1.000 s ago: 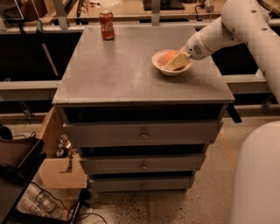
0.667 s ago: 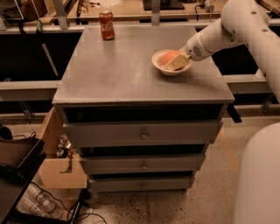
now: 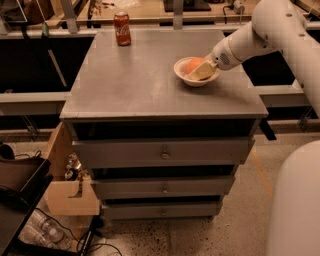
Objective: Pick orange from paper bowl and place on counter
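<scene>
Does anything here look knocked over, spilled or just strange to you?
Nothing is spilled. The soda can stands upright at the back of the counter, and the orange sits in the paper bowl with the gripper reaching into it. One untidy spot, low on the left: a tan box beside the cabinet stands open, clutter inside.

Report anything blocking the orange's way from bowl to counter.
Nothing visible. The end effector sits at the round orange fruit in the white paper bowl; only the low rim separates it from the flat grey counter.

Speckled floor [image 3: 227, 232], wooden bench [image 3: 147, 11] behind.
</scene>
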Controlling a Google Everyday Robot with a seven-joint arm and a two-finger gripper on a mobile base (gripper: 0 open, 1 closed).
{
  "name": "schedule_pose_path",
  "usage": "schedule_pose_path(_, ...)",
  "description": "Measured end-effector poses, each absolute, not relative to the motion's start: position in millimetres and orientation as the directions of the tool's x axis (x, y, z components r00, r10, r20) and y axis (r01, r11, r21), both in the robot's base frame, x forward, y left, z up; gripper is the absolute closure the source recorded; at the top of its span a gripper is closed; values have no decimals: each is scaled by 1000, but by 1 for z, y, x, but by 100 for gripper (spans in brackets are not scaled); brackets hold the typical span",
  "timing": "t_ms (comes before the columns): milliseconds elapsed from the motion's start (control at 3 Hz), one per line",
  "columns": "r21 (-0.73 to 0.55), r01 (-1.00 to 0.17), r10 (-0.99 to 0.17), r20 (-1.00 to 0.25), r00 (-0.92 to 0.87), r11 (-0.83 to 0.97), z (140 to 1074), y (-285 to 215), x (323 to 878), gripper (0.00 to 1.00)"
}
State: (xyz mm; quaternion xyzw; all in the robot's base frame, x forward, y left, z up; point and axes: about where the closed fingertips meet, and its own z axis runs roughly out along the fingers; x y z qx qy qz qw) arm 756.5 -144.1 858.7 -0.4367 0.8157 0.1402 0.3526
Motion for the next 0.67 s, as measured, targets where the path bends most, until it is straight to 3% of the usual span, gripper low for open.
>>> schedule_pose_path(667, -80, -811, -614, -698, -369, 579, 859, -144, 757, 100)
